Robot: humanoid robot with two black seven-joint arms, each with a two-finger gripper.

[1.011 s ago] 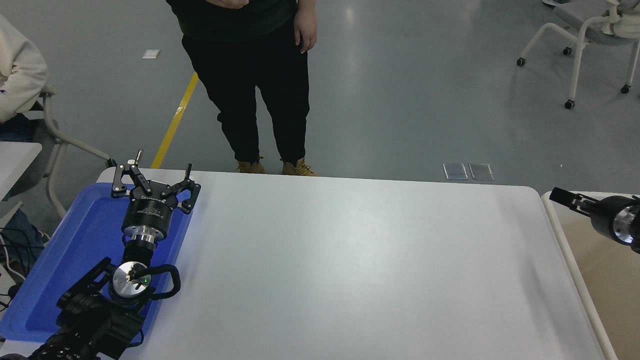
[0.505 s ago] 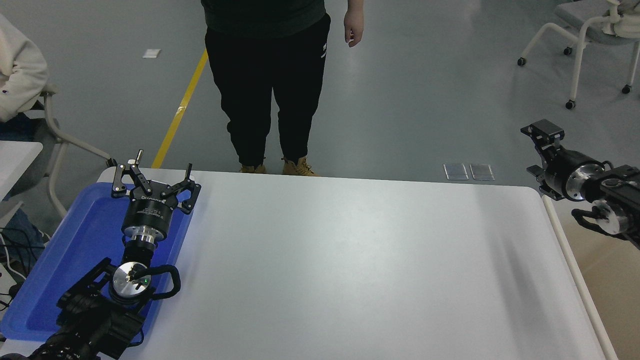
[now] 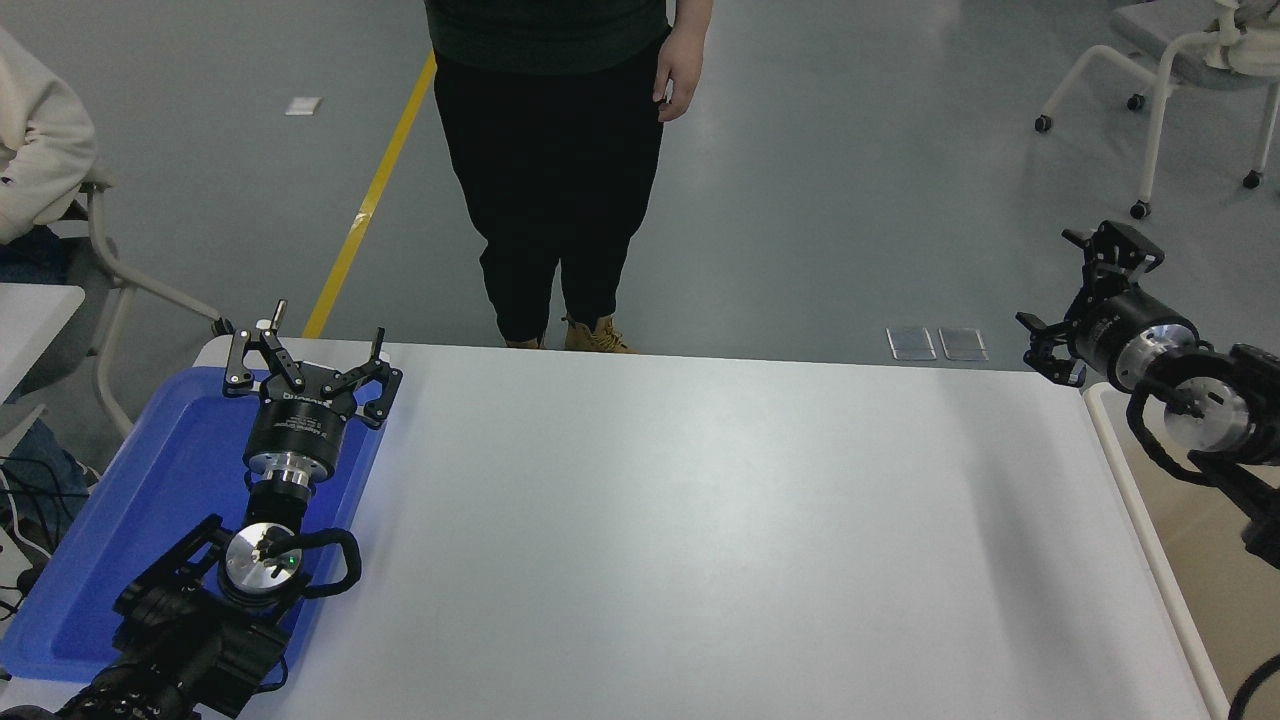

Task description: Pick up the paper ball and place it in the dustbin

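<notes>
No paper ball shows anywhere in the head view. The dustbin (image 3: 1143, 520) stands against the table's right end, its off-white rim and beige inner wall cut off by the picture's edge. Above its far corner, my right gripper (image 3: 1075, 292) is held in the air, pointing up and left, open with nothing between its fingers. At the far left, my left gripper (image 3: 308, 348) is parked open over the blue tray (image 3: 150, 500).
A person in black trousers (image 3: 555, 180) stands at the table's far edge, one hand (image 3: 678, 70) hanging down. At the left edge is a seated person's sleeve (image 3: 40, 150), with a chair below it. A wheeled chair (image 3: 1160, 90) stands at the back right.
My right arm has risen from low over the dustbin and swung up and left, with its fingers now spread. The standing person has stepped to the right. The left arm stayed still.
</notes>
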